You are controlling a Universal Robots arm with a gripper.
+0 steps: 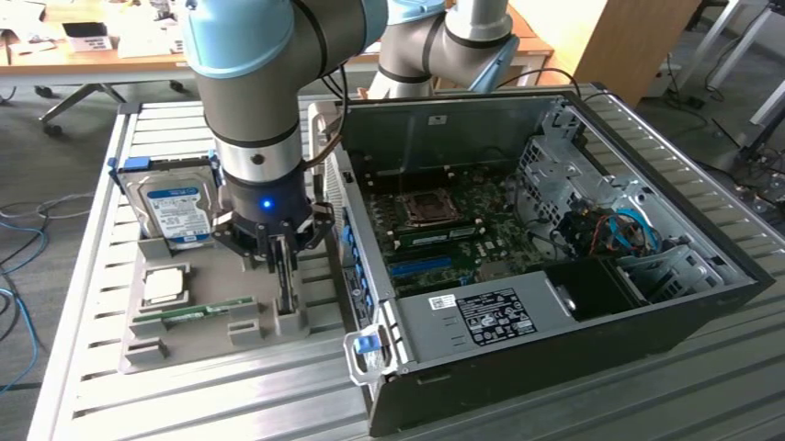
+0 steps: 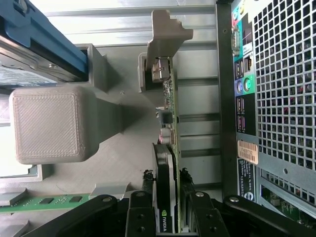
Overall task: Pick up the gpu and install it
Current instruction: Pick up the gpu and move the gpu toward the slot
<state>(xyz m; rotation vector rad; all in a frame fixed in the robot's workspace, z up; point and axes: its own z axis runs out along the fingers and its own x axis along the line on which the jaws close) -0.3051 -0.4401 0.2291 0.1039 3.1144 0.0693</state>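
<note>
The end effector is clamping the gpu, which is standing on edge in the grey holder beside the computer case

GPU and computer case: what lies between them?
Nothing stands there: the wrist view shows bare table slats between the GPU and the case.

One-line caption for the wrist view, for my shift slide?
Claw closed on the gpu, which stands on edge in its grey holder beside the computer case's rear panel.
</note>
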